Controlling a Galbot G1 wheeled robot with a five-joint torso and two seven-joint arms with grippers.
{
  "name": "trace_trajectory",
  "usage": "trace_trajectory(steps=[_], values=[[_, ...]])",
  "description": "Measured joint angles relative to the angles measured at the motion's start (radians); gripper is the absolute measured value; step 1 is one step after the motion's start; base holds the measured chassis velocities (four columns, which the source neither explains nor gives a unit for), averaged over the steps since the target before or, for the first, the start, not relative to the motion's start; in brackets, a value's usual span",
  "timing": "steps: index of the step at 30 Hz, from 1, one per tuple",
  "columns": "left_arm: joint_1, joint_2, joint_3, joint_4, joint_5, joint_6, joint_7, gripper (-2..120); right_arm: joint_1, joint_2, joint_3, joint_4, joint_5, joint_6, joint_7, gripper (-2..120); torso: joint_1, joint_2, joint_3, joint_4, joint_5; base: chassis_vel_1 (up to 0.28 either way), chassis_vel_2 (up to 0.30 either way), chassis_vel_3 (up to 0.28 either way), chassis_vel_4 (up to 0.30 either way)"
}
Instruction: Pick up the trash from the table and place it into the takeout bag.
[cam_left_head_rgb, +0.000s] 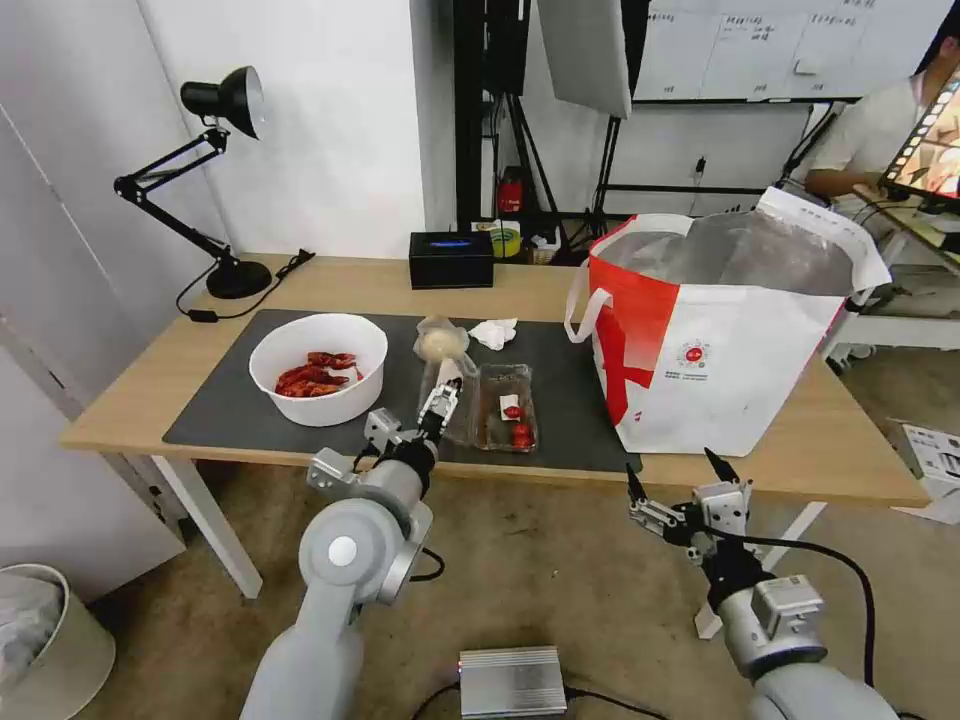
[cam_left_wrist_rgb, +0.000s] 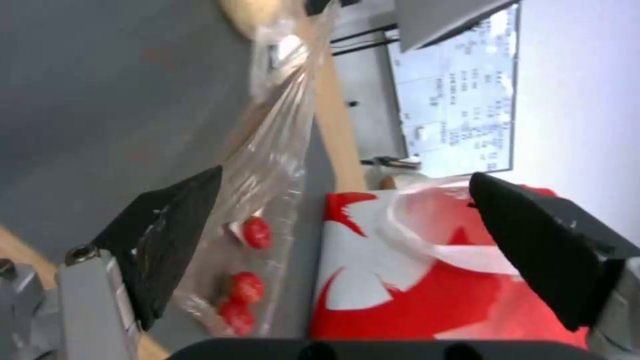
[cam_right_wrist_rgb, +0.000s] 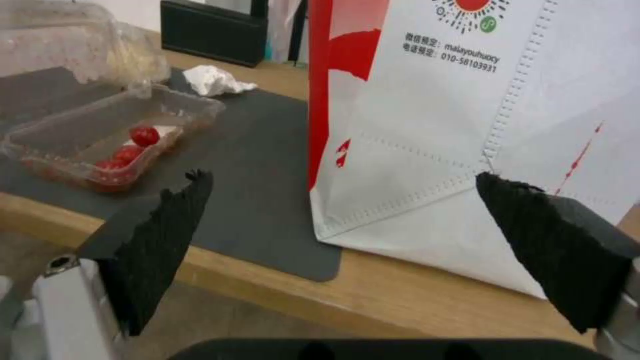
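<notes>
A: From the head, the left gripper (cam_left_head_rgb: 440, 400) hangs over the mat (cam_left_head_rgb: 230, 400), jaws spread beside the plastic tray (cam_left_head_rgb: 505, 408); bowl (cam_left_head_rgb: 318, 368) alongside.

B: Left wrist: fingers wide, tray's lid between.

A: Right wrist: right gripper (cam_right_wrist_rgb: 347, 240) gaping before the takeout bag (cam_right_wrist_rgb: 427, 125).

A black desk lamp (cam_left_head_rgb: 215, 170) stands on its round base well off to the left of the tools and far beyond them, its jointed arm bent and its shade tipped down, the cord trailing beside the base. A black box (cam_left_head_rgb: 452, 259) sits straight ahead of the tools and well beyond them, upright. A roll of tape (cam_left_head_rgb: 506, 241) shows just past the box. Below and between the tools a silver metal box (cam_left_head_rgb: 513, 681) lies on the floor with cables leaving both ends. A pale round bin (cam_left_head_rgb: 45, 640) stands far left on the floor.
</notes>
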Motion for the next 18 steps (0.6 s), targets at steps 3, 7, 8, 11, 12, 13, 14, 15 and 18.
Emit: trace_trajectory(steps=[3, 7, 8, 11, 12, 13, 14, 15, 18], values=[[0.005, -0.002, 0.017, -0.007, 0.001, 0.002, 0.009, 100, -0.005, -0.001, 0.004, 0.009, 0.000, 0.000, 0.000, 100, 0.000, 0.000, 0.000, 0.0000, 0.0000, 0.000, 0.000, 0.000, 0.000], [0.009, -0.008, 0.028, -0.007, 0.004, 0.005, 0.016, 100, -0.014, -0.001, 0.009, 0.017, 0.000, 0.001, 0.000, 100, 0.000, 0.000, 0.000, -0.0001, 0.0000, 0.000, 0.000, 0.000, 0.000], [0.009, -0.008, 0.028, -0.007, 0.004, 0.005, 0.016, 100, -0.014, -0.001, 0.009, 0.017, 0.000, 0.001, 0.000, 100, 0.000, 0.000, 0.000, -0.0001, 0.0000, 0.000, 0.000, 0.000, 0.000], [0.009, -0.014, 0.037, -0.004, 0.006, 0.006, 0.028, 100, -0.022, -0.002, 0.014, 0.023, 0.000, 0.003, 0.000, 100, 0.000, 0.000, 0.000, 0.0000, 0.0000, 0.000, 0.000, 0.000, 0.000], [0.009, -0.014, 0.037, -0.004, 0.006, 0.006, 0.028, 100, -0.022, -0.002, 0.014, 0.023, 0.000, 0.003, 0.000, 100, 0.000, 0.000, 0.000, 0.0000, 0.0000, 0.000, 0.000, 0.000, 0.000], [0.007, -0.015, 0.040, -0.002, 0.007, 0.006, 0.029, 100, -0.024, -0.002, 0.015, 0.024, 0.000, 0.004, 0.000, 100, 0.000, 0.000, 0.000, -0.0001, 0.0000, 0.000, 0.000, 0.000, 0.000], [0.005, -0.018, 0.043, 0.002, 0.009, 0.006, 0.029, 100, -0.027, -0.001, 0.016, 0.027, 0.000, 0.005, 0.000, 100, 0.000, 0.000, 0.000, -0.0001, 0.0000, 0.000, 0.000, 0.000, 0.000], [0.005, -0.018, 0.043, 0.002, 0.009, 0.006, 0.029, 100, -0.027, -0.001, 0.016, 0.027, 0.000, 0.005, 0.000, 100, 0.000, 0.000, 0.000, -0.0001, 0.0000, 0.000, 0.000, 0.000, 0.000], [0.004, -0.020, 0.050, 0.009, 0.016, 0.007, 0.029, 100, -0.034, 0.000, 0.018, 0.033, 0.000, 0.007, 0.000, 100, 0.000, 0.000, 0.000, -0.0001, 0.0000, 0.000, 0.000, 0.000, 0.000]])
